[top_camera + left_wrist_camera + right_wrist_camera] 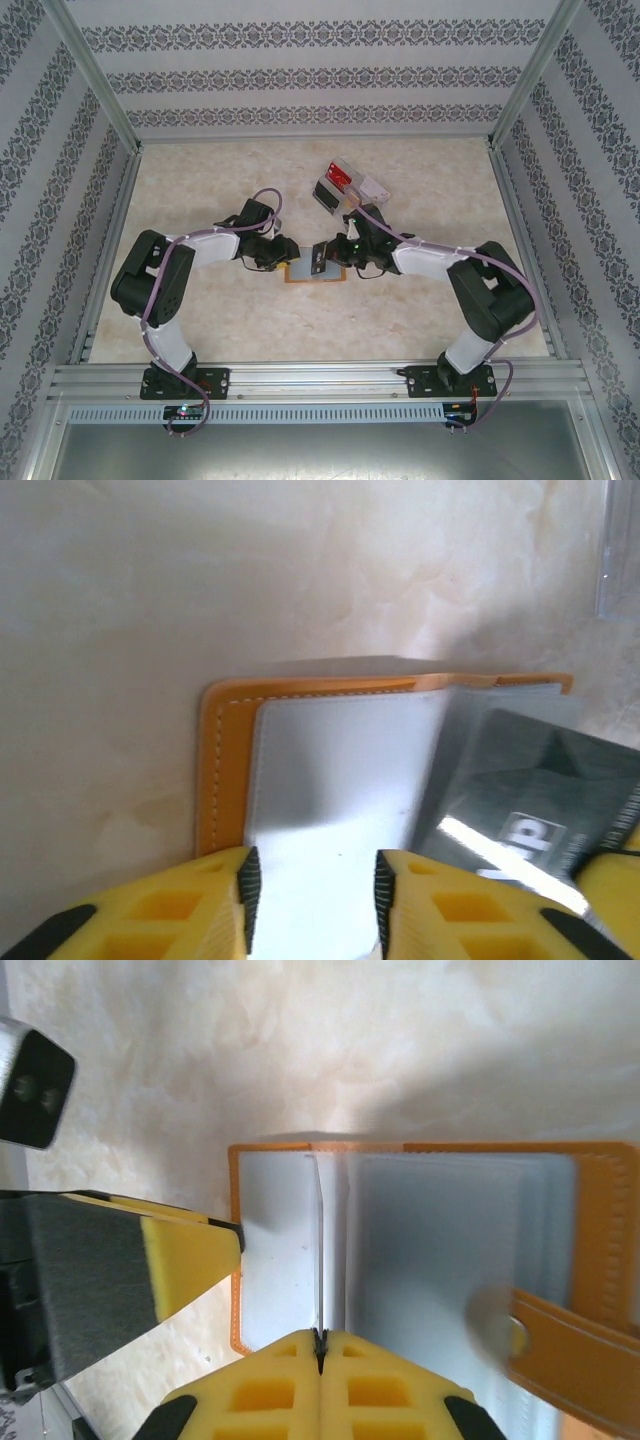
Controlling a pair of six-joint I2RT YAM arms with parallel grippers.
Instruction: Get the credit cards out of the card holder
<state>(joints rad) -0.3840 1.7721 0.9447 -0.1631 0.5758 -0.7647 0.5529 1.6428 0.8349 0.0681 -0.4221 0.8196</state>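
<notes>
The orange-tan card holder (pixel 312 272) lies open on the table between my two grippers, its grey-blue pockets (pixel 330 770) facing up and its tab clasp (pixel 565 1350) at the right. My right gripper (pixel 320 1341) is shut on a dark grey credit card (pixel 520 805), which stands tilted up from the pockets and appears edge-on (pixel 320 1250) in the right wrist view. My left gripper (pixel 312 900) is open, its jaws apart over the left pocket with nothing between them. One left finger (pixel 190 1255) sits at the holder's left edge.
A clear plastic compartment tray (pixel 372 188) stands just behind the right gripper (pixel 324 256), with a red card (pixel 340 177) in it. Its corner (pixel 615 550) is at the upper right of the left wrist view. Bare marble tabletop surrounds the holder.
</notes>
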